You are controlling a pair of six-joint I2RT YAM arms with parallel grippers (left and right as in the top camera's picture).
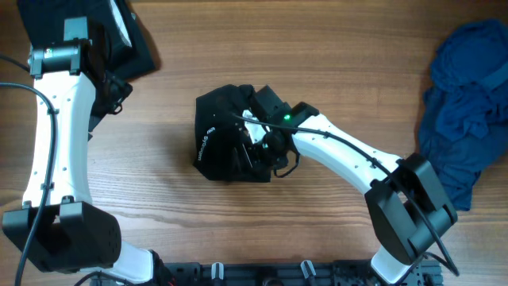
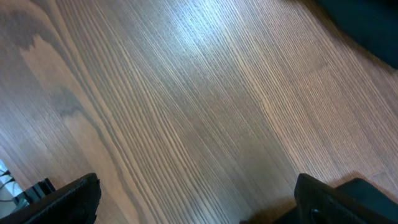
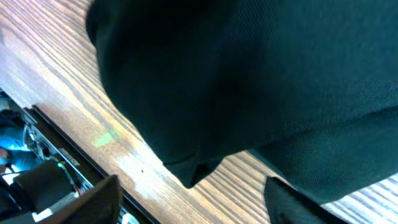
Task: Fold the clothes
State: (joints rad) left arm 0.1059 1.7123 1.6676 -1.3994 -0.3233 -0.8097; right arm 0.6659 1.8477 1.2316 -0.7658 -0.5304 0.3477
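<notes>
The black shirt (image 1: 226,135) lies bunched and partly folded at the table's middle, its white lettering (image 1: 208,140) on the left side. My right gripper (image 1: 266,151) hangs over its right part. In the right wrist view the shirt (image 3: 249,81) fills the upper frame and my right gripper (image 3: 193,205) is open, with only wood and a cloth corner (image 3: 193,174) between the fingers. My left gripper (image 2: 196,202) is open over bare wood at the far left, next to another black garment (image 1: 131,44).
A pile of dark blue clothes (image 1: 468,111) sits at the right edge. The table's near edge with a black rail (image 3: 62,155) shows beside the right gripper. The black garment's edge (image 2: 367,25) crosses the left wrist view's top right.
</notes>
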